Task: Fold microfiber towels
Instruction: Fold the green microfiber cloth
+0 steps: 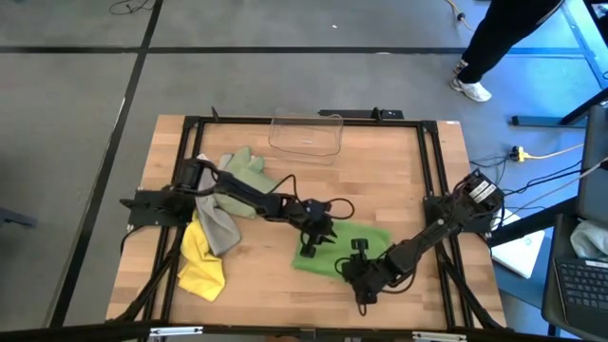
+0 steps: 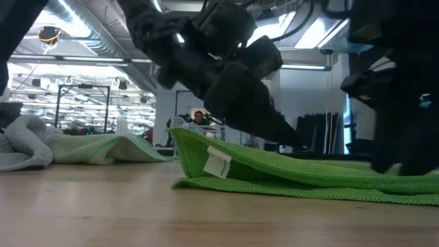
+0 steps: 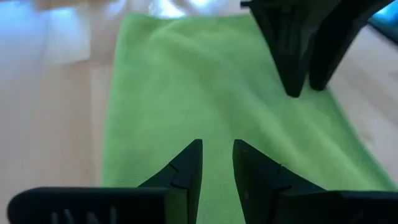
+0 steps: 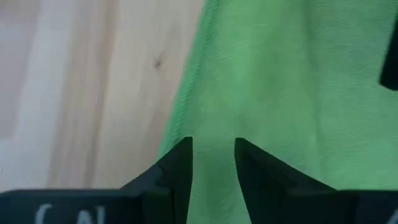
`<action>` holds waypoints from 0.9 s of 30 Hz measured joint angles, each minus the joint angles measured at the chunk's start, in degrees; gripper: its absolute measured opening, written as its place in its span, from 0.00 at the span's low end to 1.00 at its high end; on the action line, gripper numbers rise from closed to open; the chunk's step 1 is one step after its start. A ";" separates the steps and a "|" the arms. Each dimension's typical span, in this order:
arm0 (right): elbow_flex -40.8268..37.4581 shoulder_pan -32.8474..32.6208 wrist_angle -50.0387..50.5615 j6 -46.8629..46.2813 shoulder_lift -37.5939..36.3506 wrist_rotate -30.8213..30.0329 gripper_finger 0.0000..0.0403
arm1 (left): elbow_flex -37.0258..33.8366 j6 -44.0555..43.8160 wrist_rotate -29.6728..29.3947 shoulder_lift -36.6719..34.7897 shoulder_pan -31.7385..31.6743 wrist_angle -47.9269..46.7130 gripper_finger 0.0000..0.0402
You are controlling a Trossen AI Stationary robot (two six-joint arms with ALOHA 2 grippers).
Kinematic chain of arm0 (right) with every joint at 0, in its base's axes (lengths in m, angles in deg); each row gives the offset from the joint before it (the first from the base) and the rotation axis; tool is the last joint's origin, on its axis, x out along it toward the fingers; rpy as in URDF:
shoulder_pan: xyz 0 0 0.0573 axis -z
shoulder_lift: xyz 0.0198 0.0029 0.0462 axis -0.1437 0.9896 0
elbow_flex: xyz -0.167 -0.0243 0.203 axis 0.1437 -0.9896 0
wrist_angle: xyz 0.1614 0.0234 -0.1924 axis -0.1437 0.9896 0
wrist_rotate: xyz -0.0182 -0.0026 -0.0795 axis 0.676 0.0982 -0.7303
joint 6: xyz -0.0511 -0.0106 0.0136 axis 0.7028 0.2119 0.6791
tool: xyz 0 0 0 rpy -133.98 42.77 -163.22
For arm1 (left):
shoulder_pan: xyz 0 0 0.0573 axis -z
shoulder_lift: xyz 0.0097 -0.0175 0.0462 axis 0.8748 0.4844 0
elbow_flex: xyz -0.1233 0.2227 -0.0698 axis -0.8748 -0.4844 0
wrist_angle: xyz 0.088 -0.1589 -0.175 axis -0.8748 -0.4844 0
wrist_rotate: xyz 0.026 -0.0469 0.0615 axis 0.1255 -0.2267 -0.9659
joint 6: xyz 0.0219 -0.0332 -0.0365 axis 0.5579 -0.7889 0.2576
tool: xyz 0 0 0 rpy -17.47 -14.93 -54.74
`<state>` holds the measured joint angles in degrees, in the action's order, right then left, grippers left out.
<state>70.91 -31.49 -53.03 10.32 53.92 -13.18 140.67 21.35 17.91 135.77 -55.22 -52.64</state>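
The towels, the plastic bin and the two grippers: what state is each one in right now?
Bright green towel: on the table, partly folded, both grippers over it.
Yellow towel: crumpled, unfolded.
Grey towel: crumpled, unfolded.
Pale green towel: rumpled, unfolded.
Clear bin: upright, looks empty.
Left gripper: fingers slightly apart, holding nothing.
Right gripper: fingers slightly apart, holding nothing.

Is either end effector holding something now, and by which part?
Nothing is held. Both end effectors, left and right, are open just above the green towel.
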 joint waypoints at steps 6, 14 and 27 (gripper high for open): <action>0.00 -0.66 -0.17 -0.33 0.00 -0.44 0.30 | 0.02 -0.38 -2.51 1.87 -0.39 1.74 0.21; -0.04 -0.67 -1.36 0.37 0.00 1.43 0.30 | 0.04 -0.73 -10.22 1.88 -3.70 -2.53 0.21; -0.07 -0.67 -1.40 1.88 -0.02 4.09 0.30 | 0.02 -0.89 -13.54 0.70 -4.81 -5.06 0.21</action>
<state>70.84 -32.16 -54.43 12.20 53.90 -9.09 140.69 20.47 4.37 136.47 -60.03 -57.70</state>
